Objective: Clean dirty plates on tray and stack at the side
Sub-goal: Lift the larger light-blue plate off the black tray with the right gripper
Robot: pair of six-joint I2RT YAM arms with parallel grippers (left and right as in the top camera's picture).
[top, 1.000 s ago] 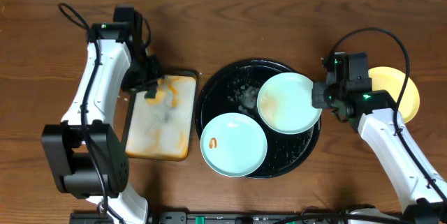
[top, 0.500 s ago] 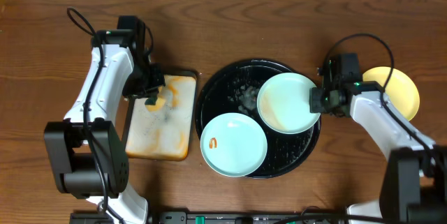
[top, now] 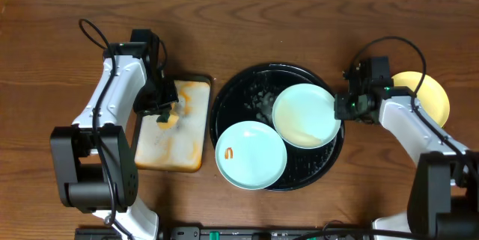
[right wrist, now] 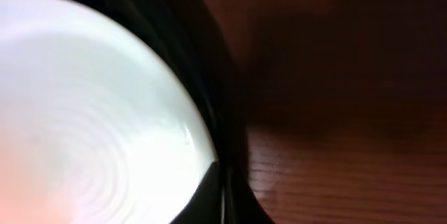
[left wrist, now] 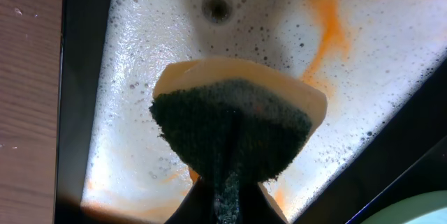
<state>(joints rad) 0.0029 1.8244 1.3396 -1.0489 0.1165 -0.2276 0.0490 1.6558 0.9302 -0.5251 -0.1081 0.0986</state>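
The black tray (top: 232,105) holds two mint-blue plates. The front one (top: 251,154) has an orange smear at its left. The right one (top: 303,114) rests partly over it, and my right gripper (top: 341,108) is shut on its right rim. In the right wrist view this plate (right wrist: 91,112) fills the left and the shut fingers (right wrist: 222,182) meet at its edge. The pale yellow plate (top: 430,98) lies on the table at the right, partly behind my right arm. My left gripper (top: 163,110) is shut on a yellow-and-green sponge (left wrist: 234,123) over the white tray (left wrist: 140,77).
The rectangular white tray (top: 179,146), foamy and stained orange, lies left of the black tray. Foam patches sit on the black tray near its back left. Bare wooden table lies around both trays.
The right mint plate has shifted a little to the left and forward in my right gripper. My left gripper with the sponge has moved slightly forward over the white tray.
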